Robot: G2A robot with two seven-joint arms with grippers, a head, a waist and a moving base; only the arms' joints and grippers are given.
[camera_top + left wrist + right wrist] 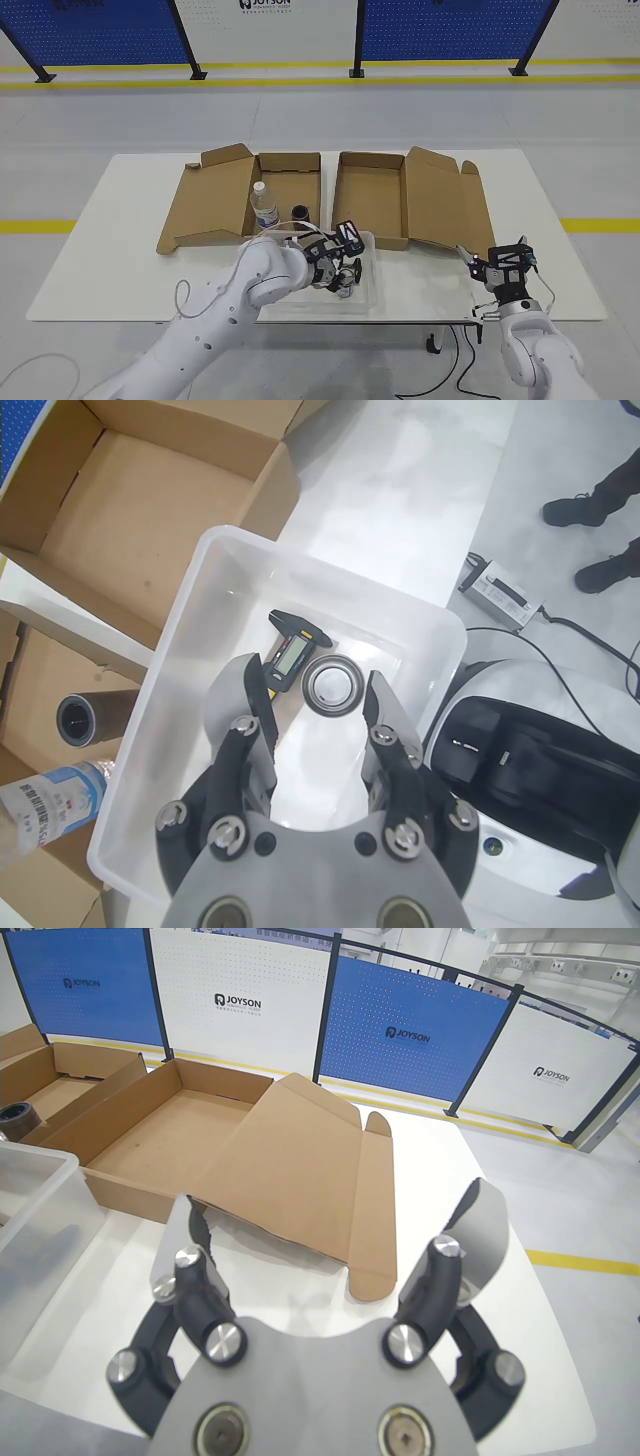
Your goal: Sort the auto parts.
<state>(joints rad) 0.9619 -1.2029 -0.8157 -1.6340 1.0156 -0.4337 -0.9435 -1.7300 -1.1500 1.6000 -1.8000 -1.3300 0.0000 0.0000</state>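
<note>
top: overhead, whole table (120, 270) | left wrist: close above bin (210, 590) | right wrist: low, bin shared

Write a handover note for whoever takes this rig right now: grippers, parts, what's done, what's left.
Left gripper: open, poised over the silver metal ring.
Right gripper: open, holding nothing, near the right brown cardboard box.
Things: the ring and the black digital caliper lie in the clear plastic bin. The dark cylinder and the clear plastic bottle are in the left brown cardboard box.
Done: cylinder and bottle boxed.
Left: ring and caliper, likely the ring first.
</note>
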